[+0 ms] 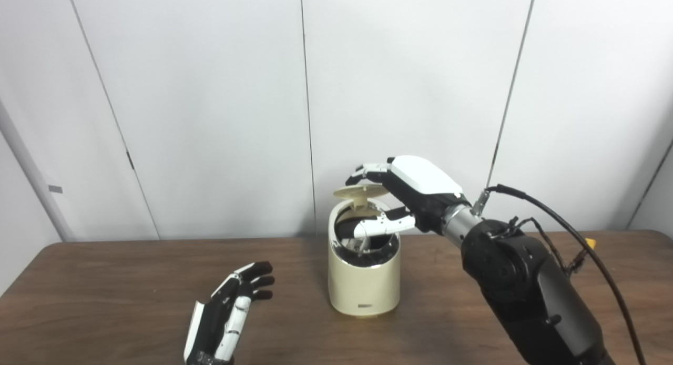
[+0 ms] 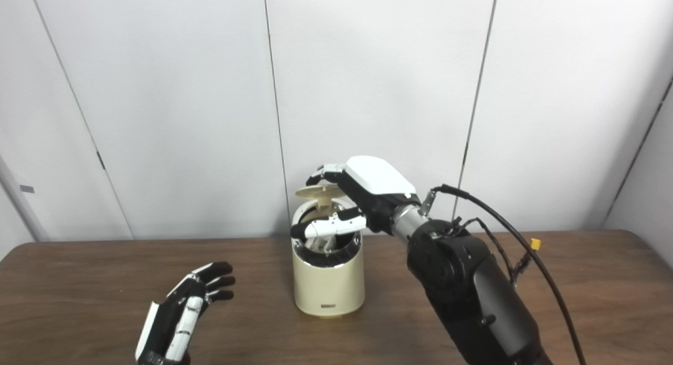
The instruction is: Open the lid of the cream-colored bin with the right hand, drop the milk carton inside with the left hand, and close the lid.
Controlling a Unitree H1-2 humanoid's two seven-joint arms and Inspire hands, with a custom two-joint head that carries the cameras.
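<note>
Presently, operator, your cream-colored bin stands upright on the brown counter, and every position below is given relative to it. Its lid is raised above the far rim, roughly level, on a short stem. Your right robot hand is at the top of the bin: the fingers lie over the lid's upper surface, touching it or just above it, while the thumb reaches across the open mouth below. Whether the lid is actually clamped between fingers and thumb cannot be told from either view. Inside the mouth, a pale object shows against the dark liner; it may be the milk carton, but it is too small and shadowed to confirm. Your left robot hand is to the left of the bin and nearer the camera, well apart from it, well above the counter. Its fingers are spread and extended toward the bin, and it holds nothing. A black cable loops over the right forearm, right of the bin.
</note>
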